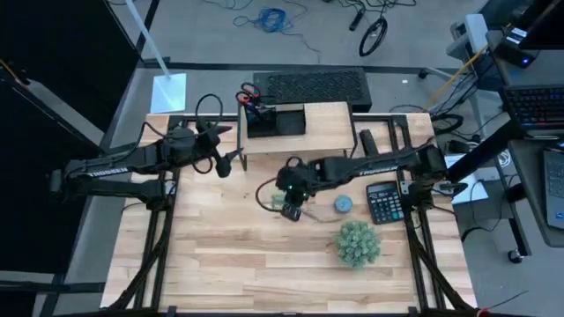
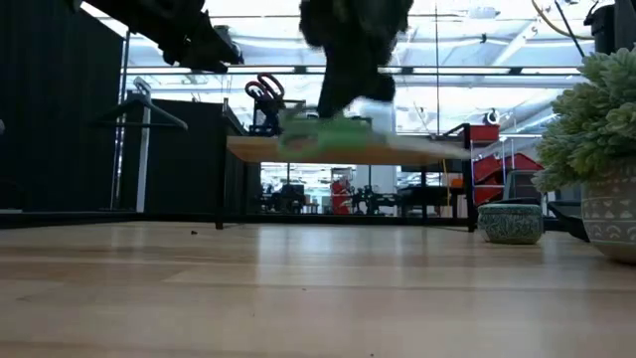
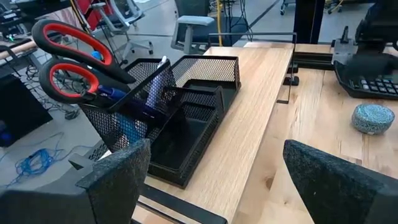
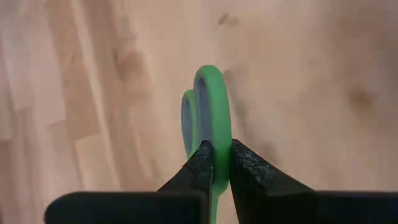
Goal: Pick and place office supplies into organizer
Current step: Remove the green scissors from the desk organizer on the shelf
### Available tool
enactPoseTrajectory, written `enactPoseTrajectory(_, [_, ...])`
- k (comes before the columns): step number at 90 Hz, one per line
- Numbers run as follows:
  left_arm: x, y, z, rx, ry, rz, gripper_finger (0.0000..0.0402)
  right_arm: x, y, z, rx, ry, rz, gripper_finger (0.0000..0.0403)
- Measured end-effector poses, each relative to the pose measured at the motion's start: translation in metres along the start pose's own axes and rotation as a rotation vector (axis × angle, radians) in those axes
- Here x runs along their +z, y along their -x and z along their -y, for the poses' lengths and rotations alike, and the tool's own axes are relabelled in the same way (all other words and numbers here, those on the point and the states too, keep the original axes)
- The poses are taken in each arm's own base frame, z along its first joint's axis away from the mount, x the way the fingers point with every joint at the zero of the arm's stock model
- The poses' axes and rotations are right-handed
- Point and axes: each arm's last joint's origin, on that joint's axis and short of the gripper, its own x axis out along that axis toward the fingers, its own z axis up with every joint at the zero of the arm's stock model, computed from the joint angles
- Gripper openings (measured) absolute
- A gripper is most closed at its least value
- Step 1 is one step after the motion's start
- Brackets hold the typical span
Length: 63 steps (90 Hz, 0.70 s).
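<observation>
A robotics lab: office chair (image 3: pixel 191 32), loose floor cables (image 1: pixel 269 18), and a laptop (image 1: pixel 536 106) surround the rig.

The right tool (image 1: pixel 292 204) holds green-handled scissors (image 1: pixel 284 202) over the table (image 1: pixel 220 264).

My right gripper (image 4: pixel 215 163) hides the green-handled scissors' (image 4: pixel 208 112) blades, and the picture edge cuts its fingers off. From table height those scissors (image 2: pixel 338 127) smear into a blur. In the organizer (image 3: pixel 186 127), mesh veils the blue pens (image 3: pixel 155 93); the red-handled scissors' (image 3: pixel 71 62) blades sink from sight.
</observation>
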Motion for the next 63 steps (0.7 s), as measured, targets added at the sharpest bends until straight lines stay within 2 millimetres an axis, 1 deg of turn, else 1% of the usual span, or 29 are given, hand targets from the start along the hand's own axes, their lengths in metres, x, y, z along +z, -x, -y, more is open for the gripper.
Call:
enactPoseTrajectory(8, [0.000,0.000,0.000,0.000,0.000,0.000,0.0356,-0.009,-0.011,0.002,0.049,-0.023,-0.031,0.0015])
enactPoseTrajectory(23, [0.000,0.000,0.000,0.000,0.000,0.000,0.0356,-0.025,-0.023,0.009,0.041,-0.002,-0.089,0.0015])
enactPoseTrajectory(40, [0.000,0.000,0.000,-0.001,0.001,0.000,0.0356,-0.037,-0.038,0.015,0.075,0.053,-0.082,0.0015])
enactPoseTrajectory(63, [0.000,0.000,0.000,-0.005,0.002,0.001,0.0356,-0.052,-0.053,0.024,0.086,0.035,-0.062,0.0015])
